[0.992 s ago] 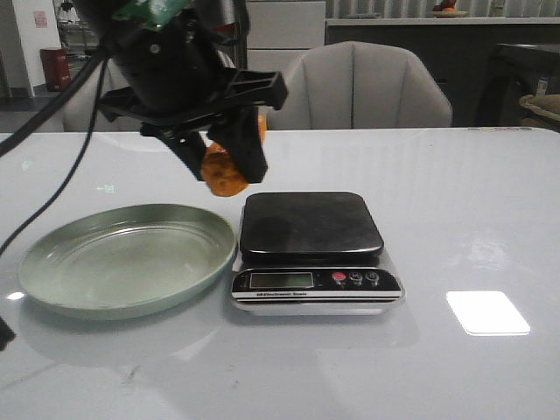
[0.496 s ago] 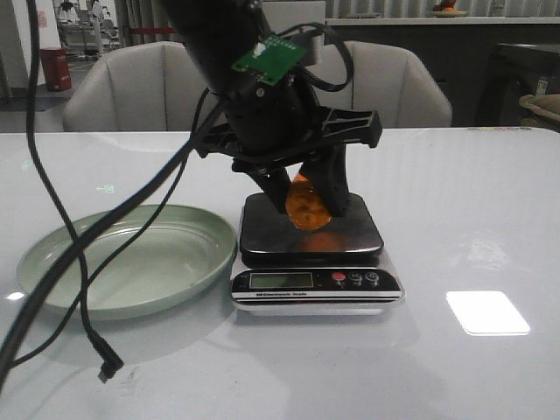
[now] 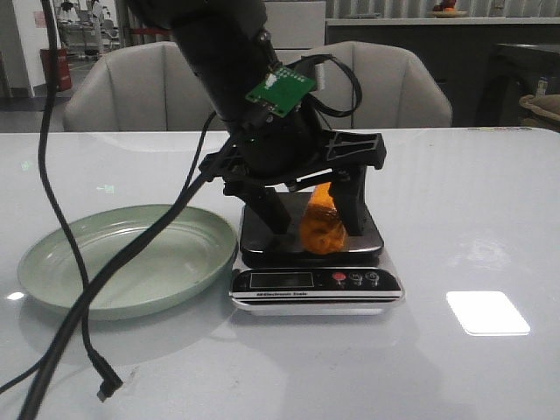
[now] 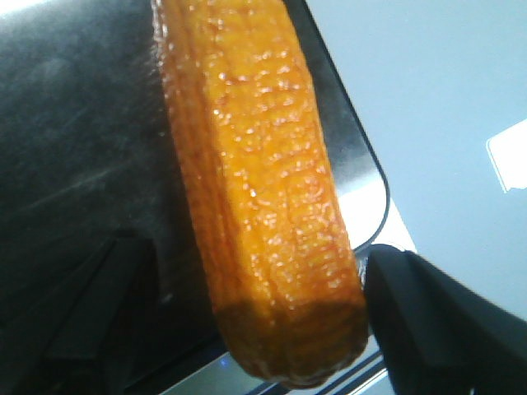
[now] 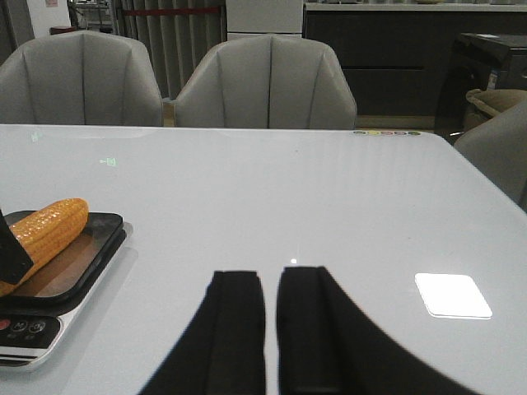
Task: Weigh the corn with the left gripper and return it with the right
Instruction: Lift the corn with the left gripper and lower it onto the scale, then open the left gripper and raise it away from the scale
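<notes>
- At the far left of the front view a shallow green plate [image 3: 122,260] is seen on the white table [image 3: 472,219], with nothing in it
- Loose black cables [image 3: 83,289] are draped from the left arm across the plate, and a cable end is seen on the table in front of it
- Just right of the plate a kitchen scale [image 3: 315,262] is placed, with a dark platform, a small display and three round buttons along its front edge
- The left gripper [image 3: 311,219] is lowered over the scale, a small green circuit board [image 3: 280,90] being carried on top of it
- Its two black fingers [image 3: 267,210] are spread wide, one on each side of the corn [image 3: 321,226]
- The corn is seen lying on the scale platform, toward its right half, with one blunt end reaching past the front edge above the buttons
- In the left wrist view the corn [image 4: 263,197] is shown lengthwise on the platform; whether the fingers are actually pressed against it cannot be told
- In the right wrist view the right gripper [image 5: 270,329] is held well above bare table well to the right of the scale [image 5: 49,304], its fingers [image 5: 235,329] brought nearly together with only a thin slit between them and nothing held
</notes>
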You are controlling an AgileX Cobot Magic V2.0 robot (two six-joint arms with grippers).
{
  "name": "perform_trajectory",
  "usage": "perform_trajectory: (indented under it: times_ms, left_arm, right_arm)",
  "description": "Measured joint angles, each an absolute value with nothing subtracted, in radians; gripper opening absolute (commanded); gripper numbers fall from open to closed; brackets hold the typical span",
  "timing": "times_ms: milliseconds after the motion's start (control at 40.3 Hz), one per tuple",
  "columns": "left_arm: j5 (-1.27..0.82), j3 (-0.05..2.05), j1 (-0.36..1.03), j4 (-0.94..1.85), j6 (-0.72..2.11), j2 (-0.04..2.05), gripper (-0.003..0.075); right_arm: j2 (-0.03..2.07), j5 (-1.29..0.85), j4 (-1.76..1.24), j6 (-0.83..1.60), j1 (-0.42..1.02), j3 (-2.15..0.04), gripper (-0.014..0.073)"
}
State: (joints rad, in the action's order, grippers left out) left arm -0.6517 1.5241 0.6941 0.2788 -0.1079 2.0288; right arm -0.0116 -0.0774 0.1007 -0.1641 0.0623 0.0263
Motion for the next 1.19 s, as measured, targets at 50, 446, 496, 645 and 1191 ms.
perform_trajectory:
  times_ms: [50, 446, 496, 645, 1191]
  left_arm:
    - [-0.652, 1.524, 0.694, 0.268, -0.108, 2.022, 0.0583]
    - [-0.586, 1.403, 0.684, 0.204, -0.108, 1.805, 0.0583]
    - [-0.580, 1.370, 0.682, 0.197, -0.110, 1.764, 0.0583]
    - [-0.572, 1.260, 0.676, 0.138, -0.110, 1.627, 0.0583]
    - [-0.458, 0.797, 0.676, 0.017, -0.112, 0.955, 0.0583]
  right_arm:
    - [-0.012, -0.077, 0.101, -0.164, 0.062, 0.026, 0.0218]
    - [-0.012, -0.077, 0.103, -0.164, 0.062, 0.026, 0.0218]
    - [-0.012, -0.077, 0.103, -0.164, 0.062, 0.026, 0.0218]
    - [-0.012, -0.077, 0.103, -0.164, 0.062, 0.026, 0.0218]
    - [-0.012, -0.077, 0.105, -0.164, 0.062, 0.026, 0.0218]
